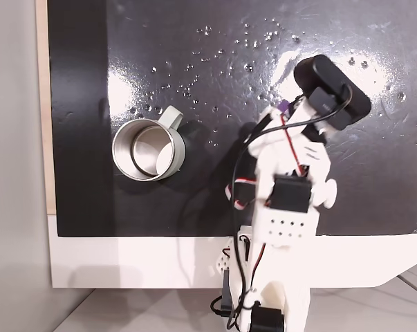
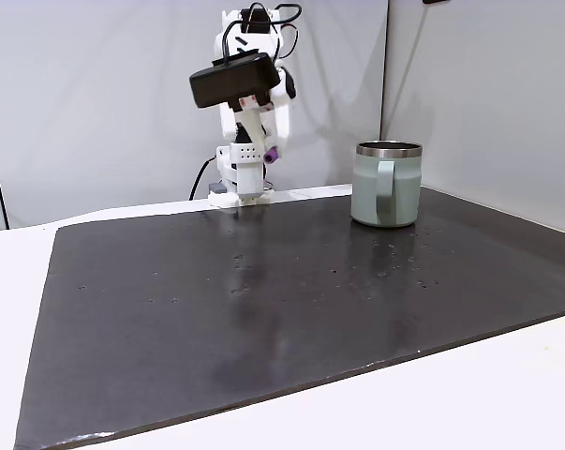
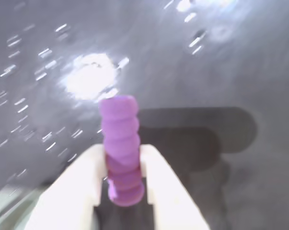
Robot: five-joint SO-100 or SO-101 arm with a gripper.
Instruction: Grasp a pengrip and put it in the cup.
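Observation:
My gripper (image 3: 121, 165) is shut on the purple ribbed pengrip (image 3: 119, 125), which sticks out past the white fingertips (image 3: 89, 167) in the wrist view. The arm is raised above the black mat. From above, the pengrip (image 1: 282, 108) peeks out beside the black wrist camera, right of the cup. From the front, the pengrip (image 2: 272, 154) hangs below the arm's head, left of the cup. The cup (image 1: 148, 147) is a grey-green steel mug with a silver inside, standing upright with its handle to the upper right; the front fixed view shows the cup (image 2: 387, 183) at the mat's far right.
A black glossy mat (image 2: 263, 300) covers the white table (image 1: 139, 263). The arm's white base (image 1: 277, 235) and cables stand at the mat's edge. A black camera block (image 1: 332, 93) rides on the wrist. Walls close the back in the front fixed view.

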